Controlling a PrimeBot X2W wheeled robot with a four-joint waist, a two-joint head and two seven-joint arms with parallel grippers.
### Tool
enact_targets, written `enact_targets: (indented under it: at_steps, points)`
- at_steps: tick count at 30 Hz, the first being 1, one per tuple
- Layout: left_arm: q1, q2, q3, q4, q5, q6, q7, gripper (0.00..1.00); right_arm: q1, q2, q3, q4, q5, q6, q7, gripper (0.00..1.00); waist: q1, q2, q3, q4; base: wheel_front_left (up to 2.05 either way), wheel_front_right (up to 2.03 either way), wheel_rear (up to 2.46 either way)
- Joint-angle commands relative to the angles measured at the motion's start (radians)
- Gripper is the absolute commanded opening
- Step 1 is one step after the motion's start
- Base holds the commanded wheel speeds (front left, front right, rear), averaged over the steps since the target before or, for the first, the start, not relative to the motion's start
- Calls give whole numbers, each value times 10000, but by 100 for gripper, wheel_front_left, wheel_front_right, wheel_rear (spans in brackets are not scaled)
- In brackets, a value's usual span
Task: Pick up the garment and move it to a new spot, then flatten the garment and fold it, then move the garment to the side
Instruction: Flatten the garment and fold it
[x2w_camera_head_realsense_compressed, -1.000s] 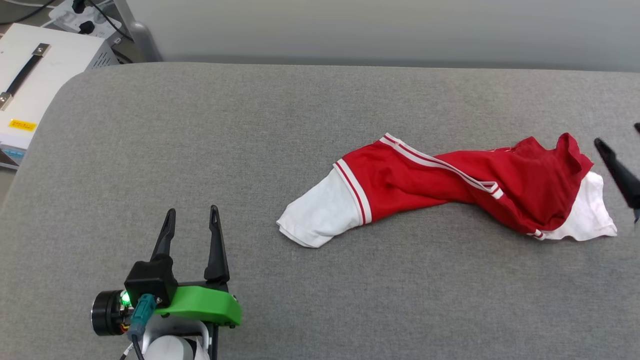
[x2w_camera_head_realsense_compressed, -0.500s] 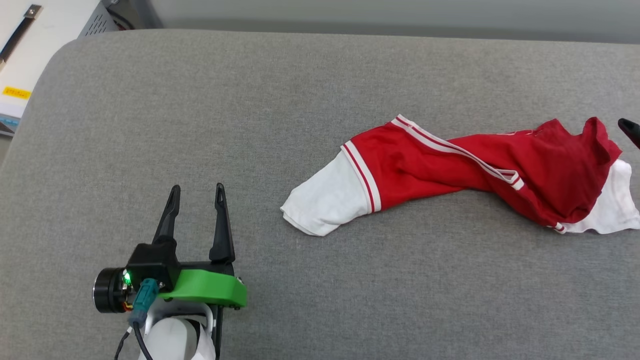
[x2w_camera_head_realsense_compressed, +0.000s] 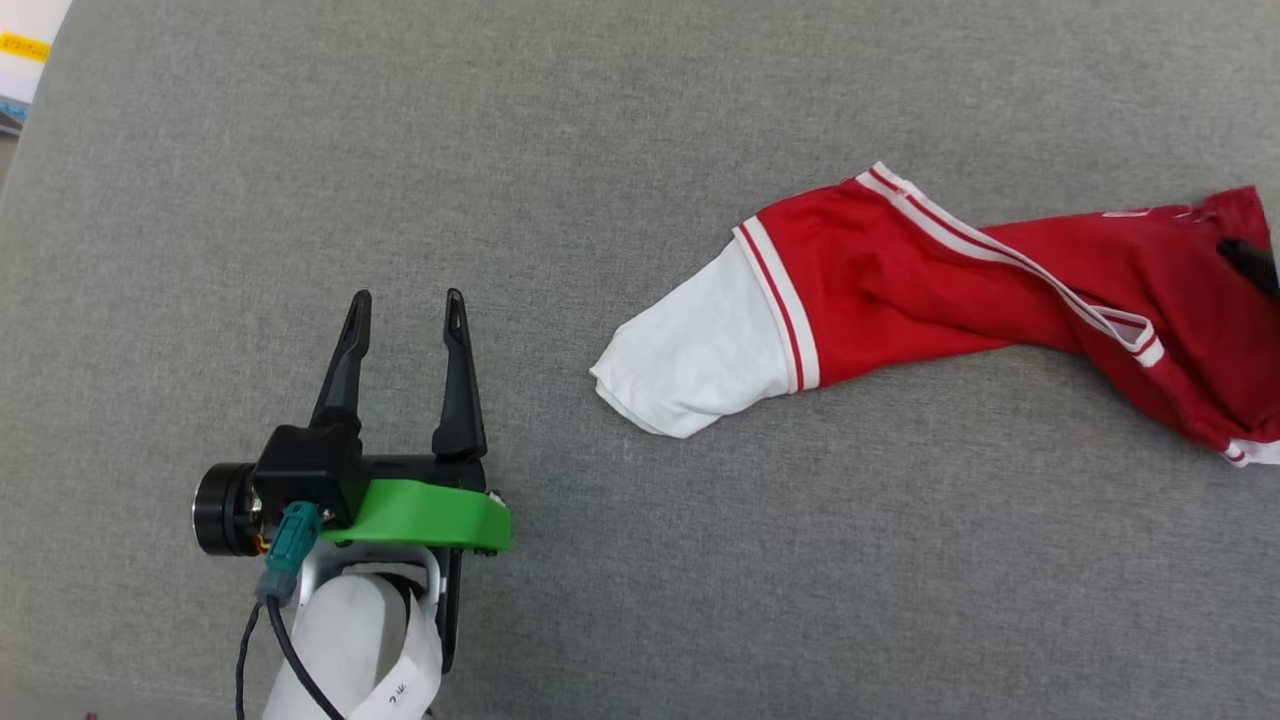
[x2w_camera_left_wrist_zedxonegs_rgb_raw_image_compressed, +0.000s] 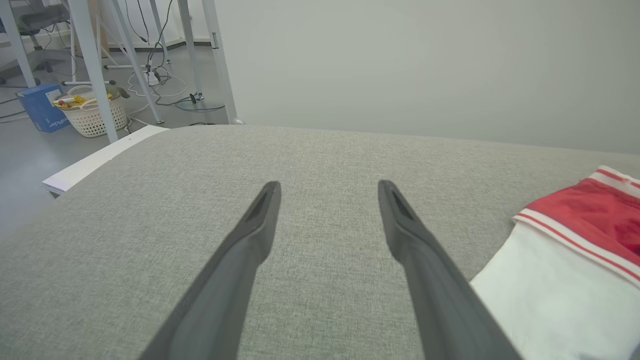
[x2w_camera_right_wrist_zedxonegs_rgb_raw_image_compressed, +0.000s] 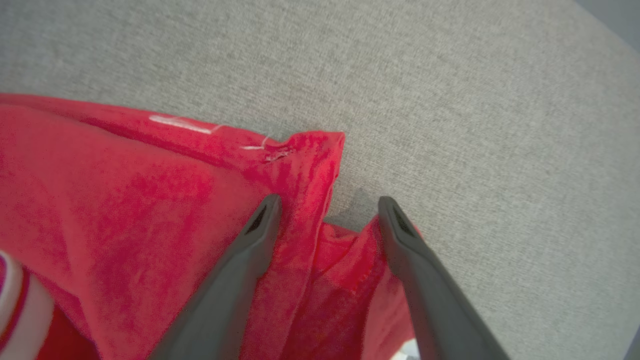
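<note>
You've got soft, even light on the head view, and the grey counter (x2w_camera_head_realsense_compressed: 640, 120) reads crisp right down to its weave. Left wrist view is bright too, though the frame legs (x2w_camera_left_wrist_zedxonegs_rgb_raw_image_compressed: 93, 65) at upper left lean with the wide lens. Right wrist view is softer: the garment (x2w_camera_right_wrist_zedxonegs_rgb_raw_image_compressed: 125, 200) blooms grainy red, with a small dark shadow under its fold at centre.

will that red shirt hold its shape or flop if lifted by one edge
Likely floppy: the garment lies twisted and creased on the grey surface, so lifted by one edge it would probably drape and trail. It looks thin, so a push may bunch it. The right gripper, open over a red fold, could catch several layers.
</note>
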Motion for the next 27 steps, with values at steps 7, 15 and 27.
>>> enact_targets:
  at_steps: [7, 15, 27]
  points:
    - [-230, -22, -10, 10, -115, 174, -57, 100, 382, 263, 775, 897, 550, -11, -232, 100, -1, 0, 455, 324, 0, 0, 0]
    - [-163, -22, 77, 78, -37, 118, -57, 100, 154, -212, 1031, 282, 909, -11, -2322, 0, -1, 0, -43, 71, 0, 0, 0]
    - [471, -22, 326, 79, 28, 146, -57, 100, 725, -1863, 557, -2668, 937, -11, -4730, 0, -1, 0, -890, -282, 0, 0, 0]
